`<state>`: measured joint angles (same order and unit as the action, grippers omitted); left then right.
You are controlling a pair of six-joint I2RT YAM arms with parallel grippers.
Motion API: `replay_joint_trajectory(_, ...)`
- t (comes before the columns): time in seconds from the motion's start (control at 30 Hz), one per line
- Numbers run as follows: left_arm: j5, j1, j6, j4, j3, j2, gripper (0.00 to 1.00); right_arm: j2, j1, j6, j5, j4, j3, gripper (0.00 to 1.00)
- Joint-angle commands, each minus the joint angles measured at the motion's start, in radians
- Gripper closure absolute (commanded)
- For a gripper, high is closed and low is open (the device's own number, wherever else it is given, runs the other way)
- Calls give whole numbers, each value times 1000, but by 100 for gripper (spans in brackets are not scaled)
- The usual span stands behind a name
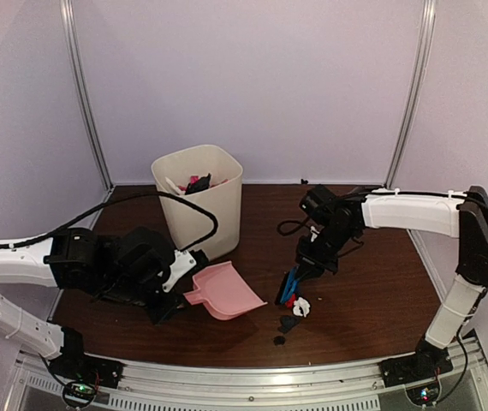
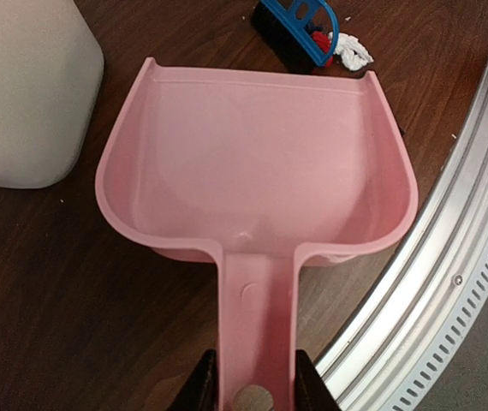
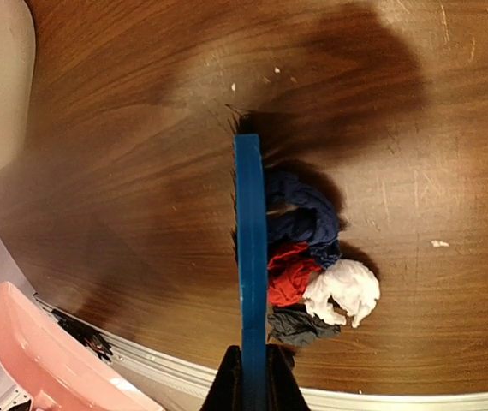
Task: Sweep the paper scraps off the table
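My right gripper [image 1: 310, 257] [image 3: 252, 387] is shut on the handle of the blue hand brush [image 1: 291, 285] [image 3: 248, 248], whose bristles rest on the table [image 1: 372, 291]. Beside the brush lie paper scraps: dark blue [image 3: 310, 214], red [image 3: 288, 276] [image 1: 289, 301], white [image 3: 343, 291] [image 1: 302, 306] and dark grey [image 3: 298, 325]. Two black scraps [image 1: 288, 324] lie nearer the front edge. My left gripper [image 1: 175, 287] [image 2: 255, 390] is shut on the handle of the pink dustpan [image 1: 227, 291] [image 2: 252, 171], which is empty and faces the brush [image 2: 300, 26].
A cream bin [image 1: 197, 201] [image 2: 21, 86] with scraps inside stands behind the dustpan at the back left. The silver front rail [image 1: 270, 377] [image 2: 449, 282] runs close to the dustpan and the scraps. A gap of bare wood separates the dustpan's lip from the pile.
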<state>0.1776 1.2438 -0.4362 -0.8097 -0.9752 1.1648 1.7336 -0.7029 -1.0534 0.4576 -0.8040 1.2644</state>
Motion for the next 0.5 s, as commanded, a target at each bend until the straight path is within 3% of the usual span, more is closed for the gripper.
replay_joint_trajectory(0.0,-28,5,19,26,-16,5,100,-76,1,60,23,-125,-25,100)
replay_joint_trajectory(0.23,-131,5,98,-26,-57,51,100,-176,2,235,32,-154,37,100)
replay_joint_trajectory(0.47,-174,32,190,-99,-96,108,100,-238,5,467,-205,-243,125,100)
